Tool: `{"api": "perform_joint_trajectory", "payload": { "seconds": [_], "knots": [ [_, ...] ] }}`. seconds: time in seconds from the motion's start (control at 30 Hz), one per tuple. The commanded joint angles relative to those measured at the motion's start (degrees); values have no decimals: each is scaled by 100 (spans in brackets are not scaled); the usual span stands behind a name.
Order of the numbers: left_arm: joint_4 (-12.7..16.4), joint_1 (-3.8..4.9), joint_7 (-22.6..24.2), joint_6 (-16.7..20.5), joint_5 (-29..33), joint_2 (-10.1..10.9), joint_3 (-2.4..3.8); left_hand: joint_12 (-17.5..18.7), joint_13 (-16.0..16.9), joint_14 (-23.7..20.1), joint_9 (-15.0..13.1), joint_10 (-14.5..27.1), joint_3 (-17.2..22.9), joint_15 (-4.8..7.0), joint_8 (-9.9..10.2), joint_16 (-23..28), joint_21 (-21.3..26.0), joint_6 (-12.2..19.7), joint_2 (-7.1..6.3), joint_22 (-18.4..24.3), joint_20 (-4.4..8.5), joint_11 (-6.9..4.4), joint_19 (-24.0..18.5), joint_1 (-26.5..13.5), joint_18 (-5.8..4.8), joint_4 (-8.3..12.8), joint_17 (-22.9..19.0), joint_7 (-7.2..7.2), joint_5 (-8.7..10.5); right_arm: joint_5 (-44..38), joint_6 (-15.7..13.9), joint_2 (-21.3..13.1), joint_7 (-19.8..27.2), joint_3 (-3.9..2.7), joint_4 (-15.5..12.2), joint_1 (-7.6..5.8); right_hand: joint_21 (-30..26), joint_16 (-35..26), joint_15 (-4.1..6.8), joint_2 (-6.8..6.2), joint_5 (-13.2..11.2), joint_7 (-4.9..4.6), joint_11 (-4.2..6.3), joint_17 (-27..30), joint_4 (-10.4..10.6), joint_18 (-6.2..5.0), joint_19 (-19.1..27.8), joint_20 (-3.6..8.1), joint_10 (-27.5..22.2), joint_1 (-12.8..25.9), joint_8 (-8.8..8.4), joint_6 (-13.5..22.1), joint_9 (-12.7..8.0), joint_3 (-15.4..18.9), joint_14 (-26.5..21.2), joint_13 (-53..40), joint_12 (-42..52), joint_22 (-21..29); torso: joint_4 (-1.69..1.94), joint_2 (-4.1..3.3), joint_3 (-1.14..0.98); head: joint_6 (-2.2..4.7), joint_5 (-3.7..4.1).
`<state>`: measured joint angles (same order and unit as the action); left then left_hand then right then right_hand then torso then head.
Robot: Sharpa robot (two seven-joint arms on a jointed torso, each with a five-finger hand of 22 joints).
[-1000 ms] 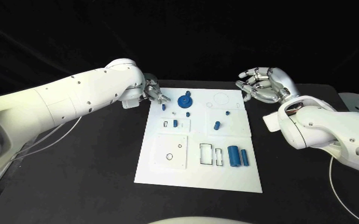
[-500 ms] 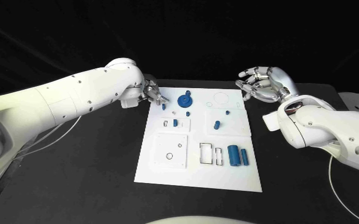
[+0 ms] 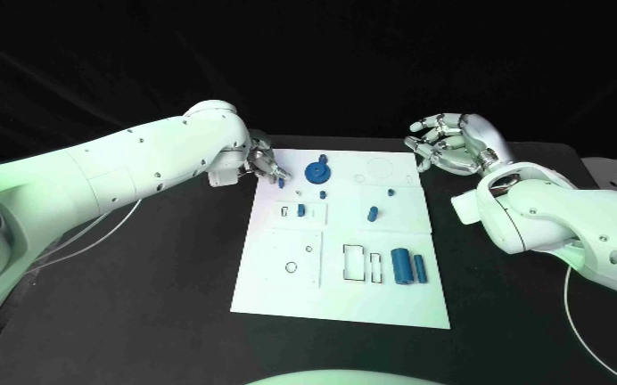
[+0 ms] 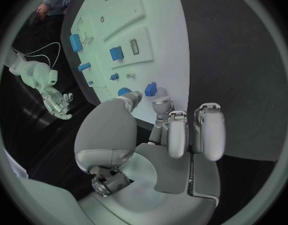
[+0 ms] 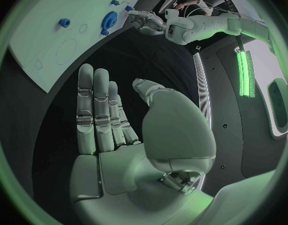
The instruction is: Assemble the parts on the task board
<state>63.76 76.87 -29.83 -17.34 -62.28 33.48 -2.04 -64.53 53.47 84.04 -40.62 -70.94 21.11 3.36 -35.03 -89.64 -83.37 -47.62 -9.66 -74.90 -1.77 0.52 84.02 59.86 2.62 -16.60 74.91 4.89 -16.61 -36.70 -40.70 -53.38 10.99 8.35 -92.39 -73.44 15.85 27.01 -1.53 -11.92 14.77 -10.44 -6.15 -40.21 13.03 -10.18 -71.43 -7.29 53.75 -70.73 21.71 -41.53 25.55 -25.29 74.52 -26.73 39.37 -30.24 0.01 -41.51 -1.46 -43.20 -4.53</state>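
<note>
Head view: the flat white plastic task board [image 3: 337, 291] lies mid-table, several small blue parts [image 3: 402, 267] loose (assembly barely begun). The left hand [image 3: 262, 164] is just above a small blue peg [image 3: 282, 183]; the right hand [image 3: 448, 147] hovers empty, fingers apart.

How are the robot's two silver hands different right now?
The left hand reaches over the far left corner of the white task board, its fingertips by a small blue part. The right hand hangs open off the board's far right corner, above the black table, fingers spread and near no part. Both are silver hands on white arms.
</note>
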Motion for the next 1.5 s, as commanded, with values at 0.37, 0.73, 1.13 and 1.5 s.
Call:
{"api": "perform_joint_trajectory", "payload": {
  "seconds": [0.37, 0.73, 1.13, 1.5],
  "knots": [
    [-56, -9, 40, -30, 120, -50, -21, -36, 4, 596, 23, 41, 35, -21, 31, -36, 15, -100, 197, -151, -49, -9, 11, 309, 30, 27, 1509, -20, 20, -41, 7, 22, 60, 0, 6, 3, -25, -31, -4, 38, 48, -35, 6, -14, 21, -24, -41, 0, -45, 6, 30, -17, -10, 1, 39, 12, 30, 16, -2, -2, -1, -28, -9],
    [-71, -11, 68, 162, 309, -49, -26, -20, -44, 596, 17, 73, 346, 17, 26, -36, 24, -77, 414, -147, -19, -54, -2, 1139, 33, 287, 1509, -65, 9, -27, 9, 39, 55, 0, 24, 3, -30, -38, -4, 50, 58, -35, 6, -20, 23, -24, -47, 1, -45, 1, 34, -18, -10, -2, 43, 16, 35, 24, -1, 0, -3, -39, 2],
    [-5, -14, 103, 525, 784, 9, -27, -43, -32, 596, -202, -42, 1148, 41, -275, -36, 13, -53, 455, -182, 0, -88, 7, 1587, 28, 697, 1509, -98, 83, -21, 19, 51, 49, 3, 45, 8, -33, -43, -4, 59, 65, -35, 6, -24, 25, -24, -50, 1, -45, 0, 36, -17, -11, -4, 46, 19, 38, 28, -3, 1, -4, -58, -14],
    [737, -21, 82, 829, 1246, 507, -24, -124, 45, 596, -334, -130, 1540, 57, -485, -36, 17, -13, 352, -182, 13, -106, 9, 1414, 30, 796, 1509, -117, 78, -18, 30, 32, 37, 8, 50, 17, -33, -43, -4, 59, 65, -35, 6, -24, 25, -24, -50, 1, -45, 0, 36, -17, -11, -4, 46, 19, 38, 28, 4, 15, -14, -56, -17]
  ]
}}
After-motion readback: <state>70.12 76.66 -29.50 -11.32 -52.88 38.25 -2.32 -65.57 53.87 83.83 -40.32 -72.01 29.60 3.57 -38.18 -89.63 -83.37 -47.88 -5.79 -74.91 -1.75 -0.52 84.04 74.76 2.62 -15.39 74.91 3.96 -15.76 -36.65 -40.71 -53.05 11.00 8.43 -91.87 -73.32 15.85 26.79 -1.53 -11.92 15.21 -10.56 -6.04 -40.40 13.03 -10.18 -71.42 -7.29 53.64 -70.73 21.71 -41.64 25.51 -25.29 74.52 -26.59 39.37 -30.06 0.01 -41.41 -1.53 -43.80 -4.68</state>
